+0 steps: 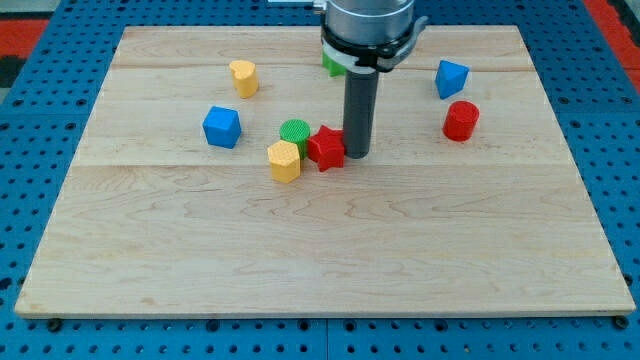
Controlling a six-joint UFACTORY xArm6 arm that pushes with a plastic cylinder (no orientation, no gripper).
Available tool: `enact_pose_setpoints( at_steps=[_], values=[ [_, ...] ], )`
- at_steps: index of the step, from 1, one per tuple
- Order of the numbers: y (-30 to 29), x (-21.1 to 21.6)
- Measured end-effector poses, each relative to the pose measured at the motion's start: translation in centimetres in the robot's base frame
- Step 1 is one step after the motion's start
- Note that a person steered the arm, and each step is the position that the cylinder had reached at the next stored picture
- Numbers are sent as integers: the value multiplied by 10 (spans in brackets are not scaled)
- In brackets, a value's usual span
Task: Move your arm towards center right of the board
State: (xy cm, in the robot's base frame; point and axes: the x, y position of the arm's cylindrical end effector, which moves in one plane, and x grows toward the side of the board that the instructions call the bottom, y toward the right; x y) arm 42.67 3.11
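My tip (357, 153) rests on the wooden board (320, 250) just right of a red star block (326, 148), touching or nearly touching it. A green round block (294, 131) and a yellow hexagon block (284, 161) sit left of the star in a tight cluster. A red cylinder (461, 120) and a blue angular block (451, 78) lie at the view's right, well apart from the tip. A blue cube (222, 127) and a yellow block (243, 77) lie at the left. A green block (332, 64) is mostly hidden behind the arm.
The arm's grey body (368, 30) hangs over the board's top middle. Blue perforated table (610, 150) surrounds the board on all sides.
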Motion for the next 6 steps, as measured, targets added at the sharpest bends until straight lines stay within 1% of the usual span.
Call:
enact_pose_setpoints(
  at_steps=[1, 3, 4, 5, 6],
  values=[
    [24, -4],
    [193, -12],
    [260, -15],
    [313, -15],
    [270, -31]
  ],
)
